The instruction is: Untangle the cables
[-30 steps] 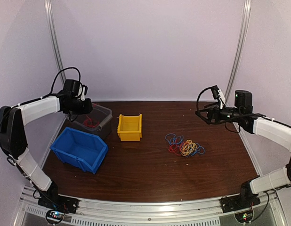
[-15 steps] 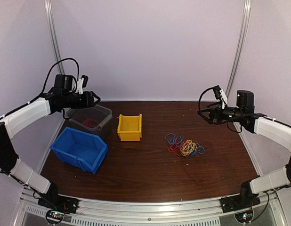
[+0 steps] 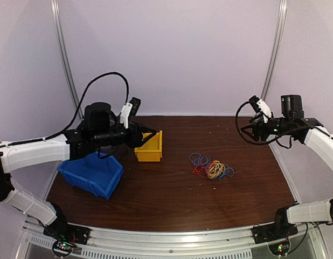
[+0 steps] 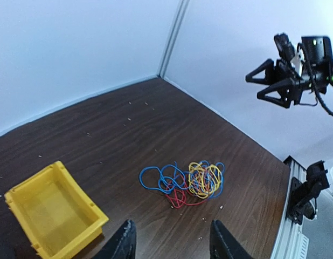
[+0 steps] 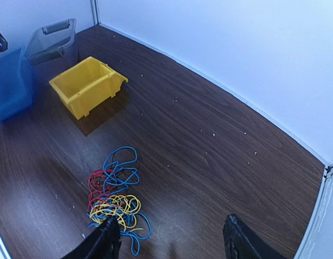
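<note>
Red, blue and yellow-orange cables [image 3: 211, 168] lie in one tangled heap on the dark wooden table [image 3: 172, 205], right of its centre and well apart from the bins. The left gripper [image 3: 151, 131] hangs above the yellow bin [image 3: 148, 148] in the far left part of the table, jaws apart and holding nothing. The right gripper [image 3: 246, 129] hovers high near the far right corner, jaws also apart and empty, well clear of the heap. A blue bin [image 3: 91, 172] sits by the left edge, and a grey bin [image 5: 50, 38] stands in the far left corner.
</note>
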Tool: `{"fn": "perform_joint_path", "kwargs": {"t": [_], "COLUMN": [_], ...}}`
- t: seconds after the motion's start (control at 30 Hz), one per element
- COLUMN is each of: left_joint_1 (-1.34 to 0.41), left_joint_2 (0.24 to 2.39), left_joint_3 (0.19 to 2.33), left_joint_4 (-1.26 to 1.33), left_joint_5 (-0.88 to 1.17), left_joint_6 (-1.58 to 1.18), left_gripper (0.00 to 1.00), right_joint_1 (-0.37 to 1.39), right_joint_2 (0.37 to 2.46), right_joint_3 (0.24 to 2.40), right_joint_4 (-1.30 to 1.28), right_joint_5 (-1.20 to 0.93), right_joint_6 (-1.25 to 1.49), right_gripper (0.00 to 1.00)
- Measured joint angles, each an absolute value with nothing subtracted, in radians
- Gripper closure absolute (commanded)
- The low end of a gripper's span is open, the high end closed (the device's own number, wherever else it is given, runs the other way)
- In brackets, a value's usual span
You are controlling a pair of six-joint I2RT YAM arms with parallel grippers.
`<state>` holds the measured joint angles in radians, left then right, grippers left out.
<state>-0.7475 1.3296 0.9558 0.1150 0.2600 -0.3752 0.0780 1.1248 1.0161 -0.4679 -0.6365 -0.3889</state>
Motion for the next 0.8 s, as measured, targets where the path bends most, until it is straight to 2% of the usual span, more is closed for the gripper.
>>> {"fn": "perform_joint_path", "kwargs": {"t": [0.27,0.33,0.43,0.5,0.63,0.8], "left_joint_1": [-0.977,-1.002,-1.025,-1.035,-1.042,-1.045], "left_joint_2": [1.695,1.752,1.838,1.892,1.991,2.099], "left_joint_3": [1.112,1.148,1.211,1.247,1.308,1.395], "left_joint_4": [0.158,0.166,0.196,0.235,0.305,0.359], "left_joint_5": [0.188,0.175,0.139,0.121,0.113,0.129], "left_joint_6": [-0.372,-0.384,-0.400,-0.408,-0.419,-0.433], "left_gripper": [0.41,0.38,0.36,0.30,0.29,0.30], "right_joint_1": [0.078,0.071,0.043,0.027,0.002,-0.059], "right_joint_2": [1.139,1.199,1.282,1.312,1.326,1.431], "right_joint_3": [1.003,1.002,0.991,0.976,0.955,0.958], "right_joint_4": [-0.693,-0.733,-0.776,-0.794,-0.796,-0.794], "right_joint_5": [-0.577,-0.566,-0.568,-0.571,-0.587,-0.641], "right_joint_6": [-0.519,-0.528,-0.553,-0.574,-0.602,-0.664], "right_gripper": [0.48,0.48,0.42,0.39,0.37,0.40]}}
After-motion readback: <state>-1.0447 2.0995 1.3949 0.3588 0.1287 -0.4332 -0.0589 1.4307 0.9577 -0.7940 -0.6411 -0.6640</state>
